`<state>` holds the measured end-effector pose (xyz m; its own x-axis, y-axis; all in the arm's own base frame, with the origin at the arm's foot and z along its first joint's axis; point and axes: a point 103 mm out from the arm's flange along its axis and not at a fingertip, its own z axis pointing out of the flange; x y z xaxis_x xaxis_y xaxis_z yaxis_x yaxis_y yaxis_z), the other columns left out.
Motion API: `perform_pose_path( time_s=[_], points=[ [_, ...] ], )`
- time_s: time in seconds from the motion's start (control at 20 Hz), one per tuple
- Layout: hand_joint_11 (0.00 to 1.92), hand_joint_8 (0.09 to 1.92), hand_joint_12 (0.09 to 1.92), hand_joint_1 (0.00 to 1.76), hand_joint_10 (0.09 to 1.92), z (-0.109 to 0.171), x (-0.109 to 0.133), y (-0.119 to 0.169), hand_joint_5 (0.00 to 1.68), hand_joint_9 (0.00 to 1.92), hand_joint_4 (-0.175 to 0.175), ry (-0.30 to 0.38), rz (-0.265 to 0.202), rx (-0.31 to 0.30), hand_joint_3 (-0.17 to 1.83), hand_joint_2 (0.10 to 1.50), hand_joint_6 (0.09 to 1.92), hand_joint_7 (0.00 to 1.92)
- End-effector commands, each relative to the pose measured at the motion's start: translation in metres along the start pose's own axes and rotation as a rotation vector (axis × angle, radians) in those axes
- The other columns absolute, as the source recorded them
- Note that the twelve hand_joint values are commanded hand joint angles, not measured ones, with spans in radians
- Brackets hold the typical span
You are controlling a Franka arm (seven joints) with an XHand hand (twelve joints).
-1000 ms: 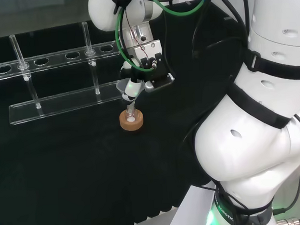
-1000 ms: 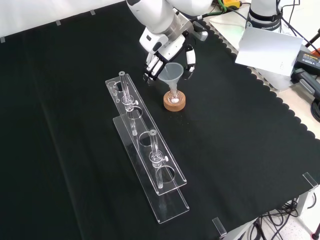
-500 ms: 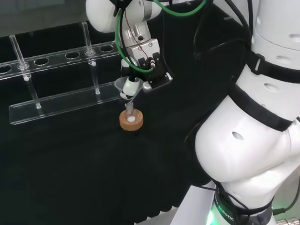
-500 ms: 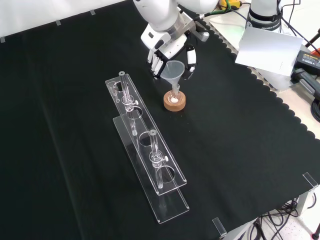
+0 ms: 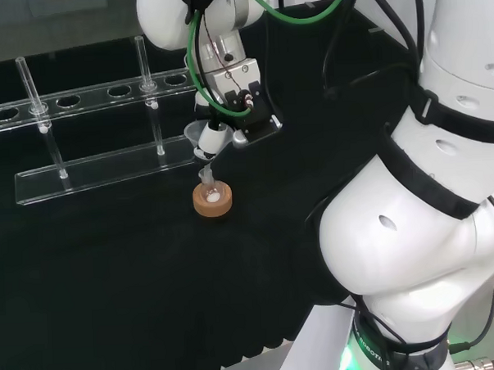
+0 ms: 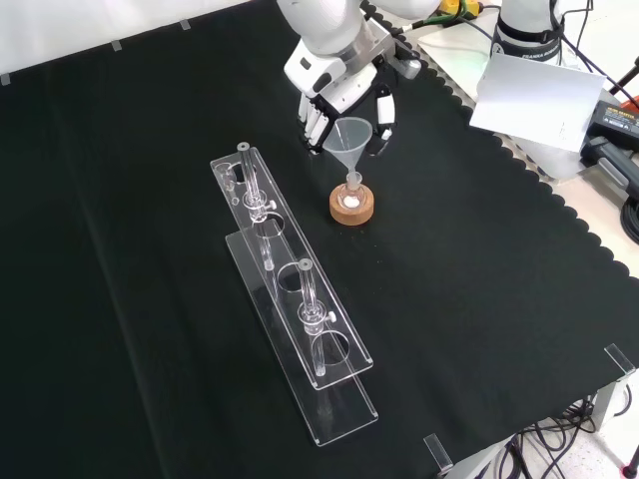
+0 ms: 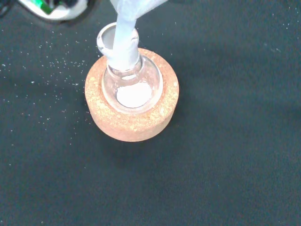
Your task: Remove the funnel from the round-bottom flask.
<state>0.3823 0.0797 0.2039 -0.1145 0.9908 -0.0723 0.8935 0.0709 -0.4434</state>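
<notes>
- The tabletop (image 6: 479, 299), draped in black cloth, spreads out below the hand, with most of it lying bare
- A clear test-tube rack (image 6: 290, 319) stands well apart from the hand, off to its left in the front view, with a few glass tubes upright in it
- The hand (image 6: 344, 95) hangs above the cork ring, fingers curled round the cone of the funnel, so it is grasping the funnel
- The cork ring (image 6: 351, 207) sits on the cloth just below the hand and cradles the flask
- The funnel (image 6: 348, 140) is held in the hand, its wide mouth up and its stem pointing down toward the flask
- The round-bottom flask (image 7: 133, 84) rests in the cork ring beneath the hand, with something white at its bottom
- In the wrist view the funnel's stem tip sits at the flask's neck, either just inside the rim or barely above it; I cannot tell which
- Judged from this, the grasp is made and the lift is partly done; what is left is to bring the stem fully clear of the neck and set the funnel aside
</notes>
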Motion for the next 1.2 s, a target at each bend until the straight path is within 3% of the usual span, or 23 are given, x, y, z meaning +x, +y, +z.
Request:
perform_pose_path(
  time_s=[0.05,0.5,0.9,1.0,1.05,1.2],
  points=[
    [0.88,0.72,1.07,0.93,0.36,-0.024,-0.007,-0.016,0.79,1.22,-0.070,0.008,-0.022,0.008,0.67,0.79,0.87,0.84],
    [0.89,0.72,1.06,0.90,0.34,-0.049,-0.007,-0.031,0.77,1.23,-0.079,-0.007,-0.043,0.035,0.67,0.78,0.86,0.83],
    [0.89,0.72,1.06,0.90,0.32,-0.086,-0.020,-0.047,0.77,1.22,-0.081,0.015,-0.013,-0.021,0.67,0.77,0.86,0.83],
    [0.89,0.72,1.06,0.90,0.32,-0.095,-0.023,-0.049,0.77,1.22,-0.080,0.028,-0.015,-0.036,0.67,0.77,0.86,0.82],
    [0.89,0.72,1.06,0.90,0.32,-0.099,-0.027,-0.051,0.77,1.22,-0.080,0.059,-0.040,-0.067,0.67,0.77,0.86,0.82],
    [0.89,0.72,1.06,0.90,0.32,-0.109,-0.033,-0.052,0.77,1.22,-0.080,0.053,-0.041,-0.081,0.67,0.78,0.86,0.82]
  ],
)
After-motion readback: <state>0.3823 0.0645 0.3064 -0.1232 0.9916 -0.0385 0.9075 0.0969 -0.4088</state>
